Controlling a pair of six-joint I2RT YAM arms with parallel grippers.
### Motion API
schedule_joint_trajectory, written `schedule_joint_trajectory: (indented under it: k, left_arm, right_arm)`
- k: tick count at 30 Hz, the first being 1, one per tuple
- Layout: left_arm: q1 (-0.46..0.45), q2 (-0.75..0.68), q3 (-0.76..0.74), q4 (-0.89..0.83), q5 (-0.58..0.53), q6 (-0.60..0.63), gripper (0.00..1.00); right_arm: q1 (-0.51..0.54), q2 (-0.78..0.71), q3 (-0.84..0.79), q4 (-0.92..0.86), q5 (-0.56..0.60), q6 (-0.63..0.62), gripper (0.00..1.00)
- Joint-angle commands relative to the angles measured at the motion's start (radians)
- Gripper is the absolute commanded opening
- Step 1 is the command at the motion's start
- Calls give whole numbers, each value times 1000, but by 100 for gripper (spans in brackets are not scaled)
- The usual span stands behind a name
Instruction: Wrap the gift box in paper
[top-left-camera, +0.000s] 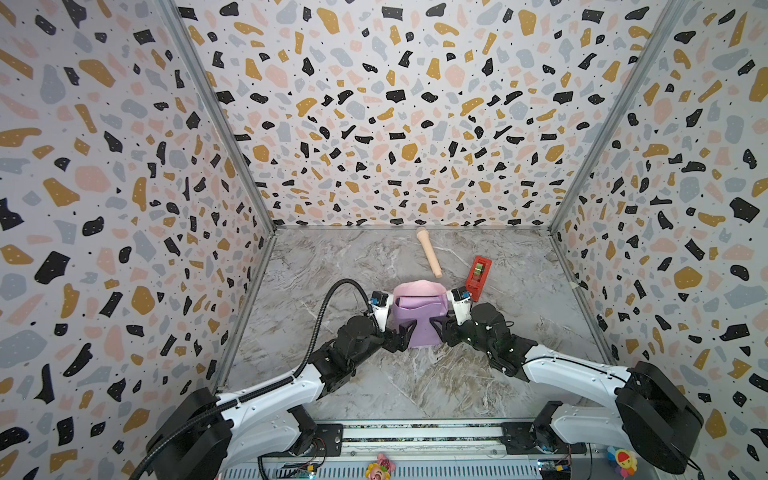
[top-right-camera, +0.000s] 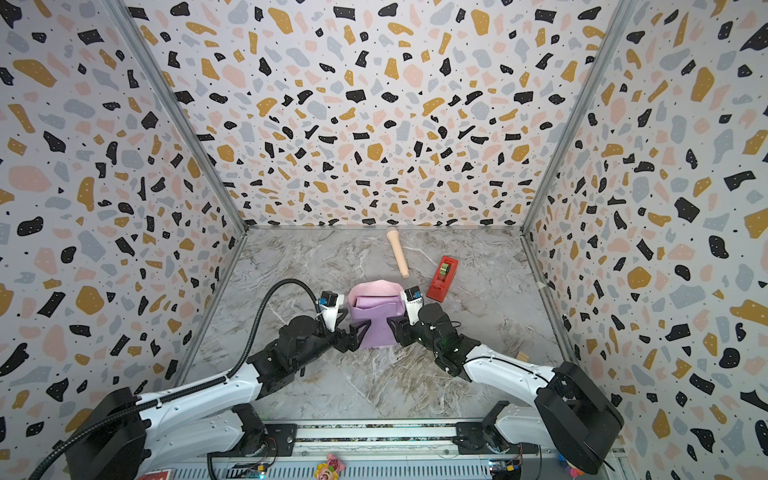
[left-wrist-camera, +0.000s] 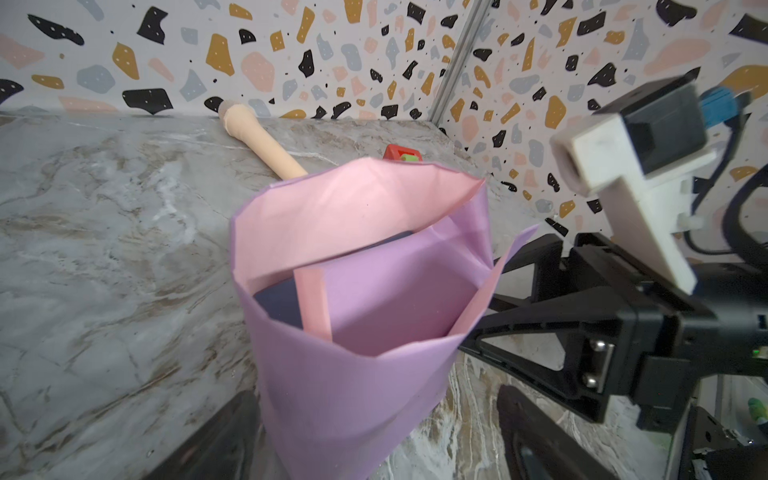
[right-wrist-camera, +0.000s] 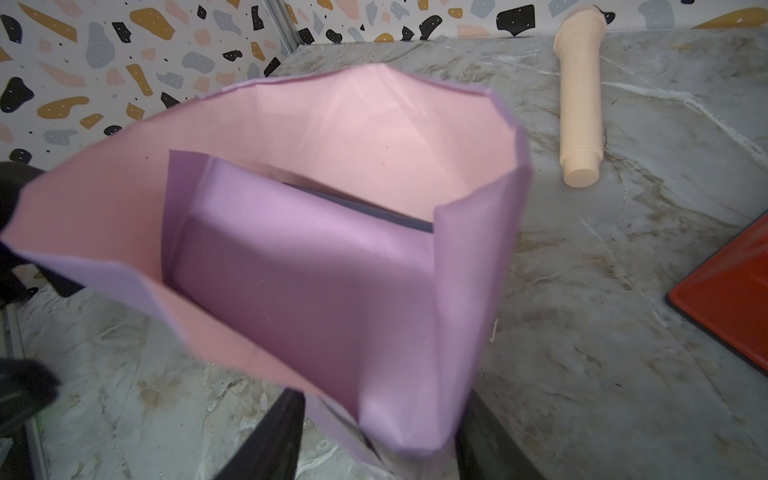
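The left gripper (top-left-camera: 405, 334) is held well up at the near left corner of the parcel with its jaws spread. In its wrist view one finger (left-wrist-camera: 216, 440) lies right by the paper (top-left-camera: 417, 328), and the other stands clear of it with bare marble showing between. The right gripper (top-left-camera: 440, 330) comes in from the opposite side. Its fingers (right-wrist-camera: 274, 436) bracket the near end of the paper closely on both sides, but I cannot tell whether they actually pinch it.

Between the two grippers the sheet stands folded up around the gift box (left-wrist-camera: 278, 305), lilac face outward and pink face inward. A tall pink flap rises on the far side. Only slivers of the navy box show down inside the folds, so the top is not closed over. The parcel rests on the marble table (top-left-camera: 415, 386), near its middle.

Beyond it a beige toy microphone (top-left-camera: 428, 253) lies toward the back wall. A red tape dispenser (top-left-camera: 478, 276) sits just beside the right arm's wrist camera.
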Motion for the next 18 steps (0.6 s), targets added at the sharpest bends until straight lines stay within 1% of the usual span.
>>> schedule_joint_trajectory:
  k: [1, 7, 18]
  left_arm:
    - [-1, 43, 58, 38, -24, 45, 90]
    - [-1, 94, 109, 56, -43, 33, 89]
    - [12, 165, 150, 39, -92, 31, 86]
  right_arm:
    - [-4, -27, 8, -1, 6, 6, 56]
    - [-4, -33, 8, -9, 7, 0, 55]
    - [-7, -36, 4, -4, 7, -3, 54]
